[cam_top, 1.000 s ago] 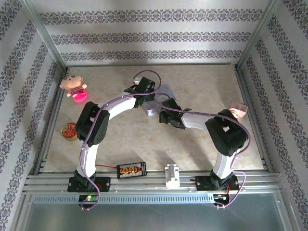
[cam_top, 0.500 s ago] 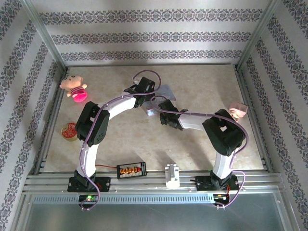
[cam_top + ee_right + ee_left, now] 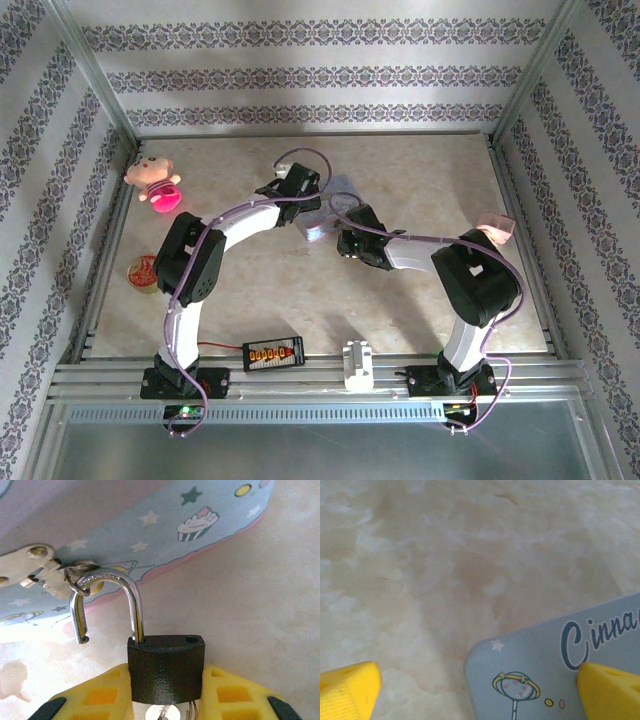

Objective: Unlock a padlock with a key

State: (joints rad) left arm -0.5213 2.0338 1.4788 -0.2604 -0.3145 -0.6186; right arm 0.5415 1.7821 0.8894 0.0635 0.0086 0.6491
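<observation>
**Right claw tightened on the padlock, shackle sprung**

Since a second ago the right gripper (image 3: 165, 697) has narrowed its jaws and its wrist has swung slightly along the pale blue tin (image 3: 165, 525). It is now clamped on the dark padlock (image 3: 166, 672), yellow fingers (image 3: 95, 697) either side of the body. The shackle (image 3: 131, 597) stands open, one leg out of the body, yet it remains hooked through the ring on the tin's hasp (image 3: 30, 565). Silver metal at the keyhole end looks like the key (image 3: 162, 713). Unlocking seems done; what may remain is unhooking the shackle. The left gripper (image 3: 480, 690) hangs spread wide over the tin's corner, above the marbled table (image 3: 445, 555).
</observation>
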